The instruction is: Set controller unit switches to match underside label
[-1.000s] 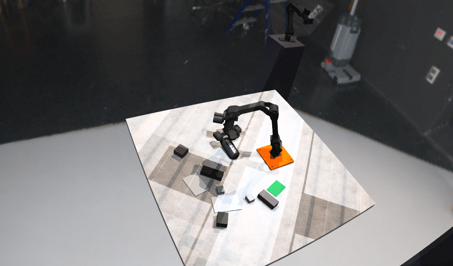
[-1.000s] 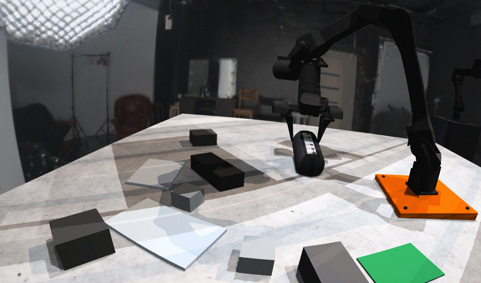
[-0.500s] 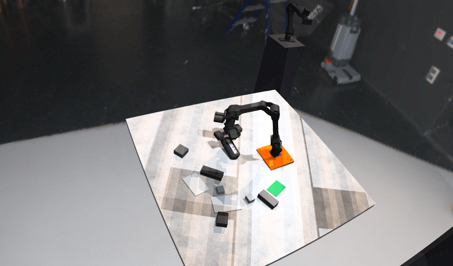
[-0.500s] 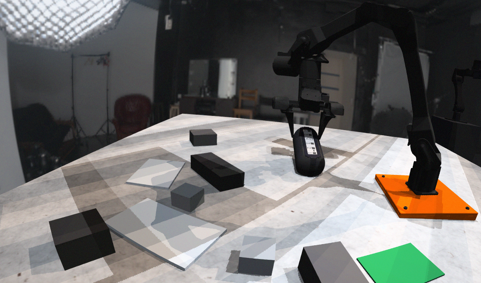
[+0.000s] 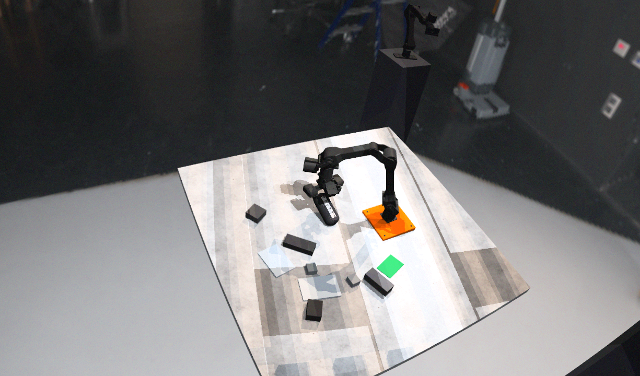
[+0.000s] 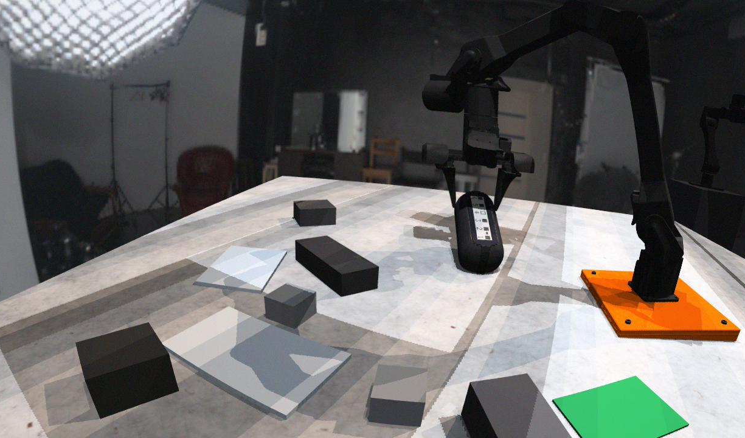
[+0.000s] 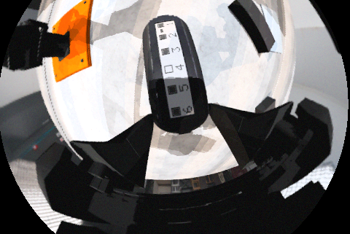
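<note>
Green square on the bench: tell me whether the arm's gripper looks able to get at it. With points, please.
Probably not yet: the controller unit [image 5: 332, 216] [image 6: 480, 253] [image 7: 182, 97] sits between the gripper's [image 5: 318, 194] [image 6: 475, 208] [image 7: 181, 111] fingers, though nothing visible covers the green square [image 5: 390, 266] [image 6: 621, 407].

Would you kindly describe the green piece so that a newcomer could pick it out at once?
Find the orange base plate under the arm. On the side of it nearer the exterior camera, beside a dark oblong block, lies a thin, flat, four-sided green piece. The other flat pieces nearby are pale; only this one is green.
</note>
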Action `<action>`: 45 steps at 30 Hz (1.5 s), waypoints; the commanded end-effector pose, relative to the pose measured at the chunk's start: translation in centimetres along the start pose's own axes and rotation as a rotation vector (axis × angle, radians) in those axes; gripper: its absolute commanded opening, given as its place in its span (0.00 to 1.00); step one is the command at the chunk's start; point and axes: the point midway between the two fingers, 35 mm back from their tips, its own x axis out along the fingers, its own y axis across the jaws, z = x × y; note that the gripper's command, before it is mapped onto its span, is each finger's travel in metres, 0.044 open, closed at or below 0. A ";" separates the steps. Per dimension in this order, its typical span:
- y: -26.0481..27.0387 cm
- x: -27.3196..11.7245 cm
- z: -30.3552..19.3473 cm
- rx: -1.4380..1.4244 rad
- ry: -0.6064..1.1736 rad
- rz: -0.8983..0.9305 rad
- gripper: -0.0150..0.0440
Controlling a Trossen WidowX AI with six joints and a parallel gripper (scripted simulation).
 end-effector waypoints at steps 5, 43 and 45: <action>-0.1 -0.8 0.4 0.005 0.003 -0.008 0.82; -0.1 -3.0 2.7 0.005 0.001 -0.008 0.82; -0.1 -3.1 2.8 0.005 0.001 -0.008 0.82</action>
